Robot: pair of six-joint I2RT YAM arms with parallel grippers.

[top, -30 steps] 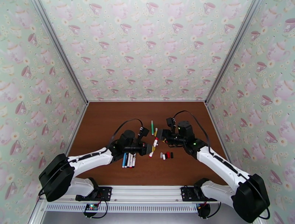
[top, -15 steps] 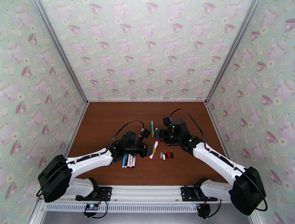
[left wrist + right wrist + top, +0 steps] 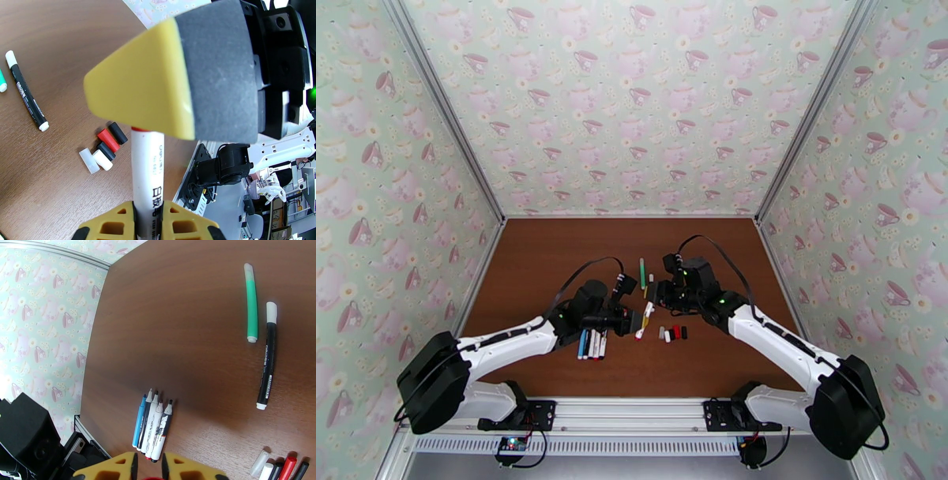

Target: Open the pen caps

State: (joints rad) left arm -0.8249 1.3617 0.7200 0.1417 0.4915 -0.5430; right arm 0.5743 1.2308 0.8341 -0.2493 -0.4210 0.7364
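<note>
The left gripper [image 3: 148, 213] is clamped on the white barrel of a pen [image 3: 148, 169], which is held off the surface [image 3: 553, 260]. The right gripper [image 3: 148, 465] is drawn in narrow on the pen's red cap [image 3: 140, 129]. From above, both arms reach forward and inward and meet near the middle. The left wrist view shows the right gripper's foam pad over the capped end, with the loose caps [image 3: 106, 150] below. The right wrist view shows five uncapped pens [image 3: 153, 425] side by side. A green pen [image 3: 251, 299] and a black pen [image 3: 266, 362] lie beyond them. Bare surface opens toward the far wall and both sides.
</note>
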